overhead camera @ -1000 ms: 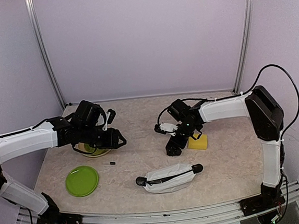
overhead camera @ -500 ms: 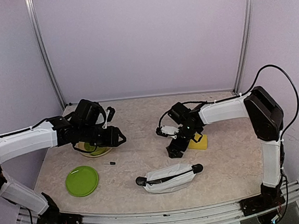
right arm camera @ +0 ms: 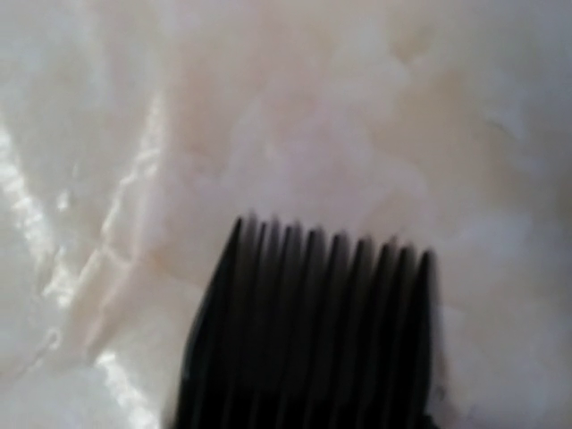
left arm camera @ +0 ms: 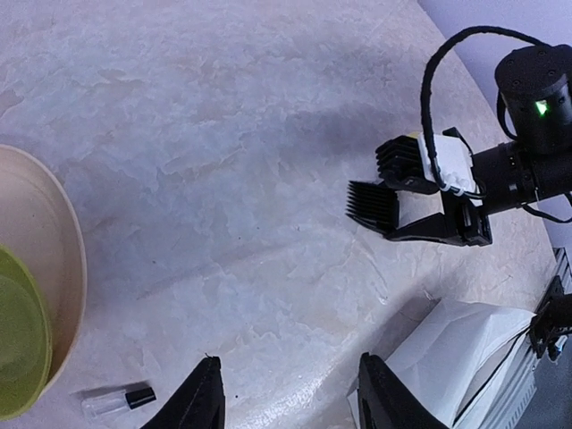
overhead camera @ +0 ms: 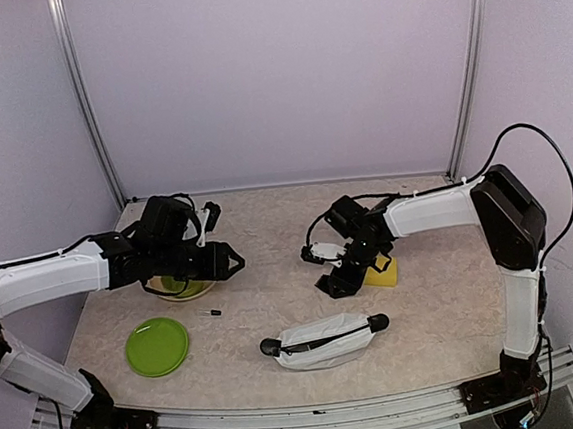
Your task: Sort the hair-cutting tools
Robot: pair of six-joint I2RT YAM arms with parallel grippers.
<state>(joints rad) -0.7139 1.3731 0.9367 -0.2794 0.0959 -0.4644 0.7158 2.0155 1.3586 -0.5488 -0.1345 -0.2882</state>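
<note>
comb guard (right arm camera: pixel 304 331) now sits under lowered right hand (overhead camera: pixel 349 267), grip unclear; left hand (left arm camera: pixel 290 398) half open, empty.

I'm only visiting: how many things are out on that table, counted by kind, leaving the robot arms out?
dishes: 3 (green plate, bowl, green dish inside it)
white pouch: 1
black comb guard: 1
yellow block: 1
small black-capped tube: 1
Total: 7
</note>
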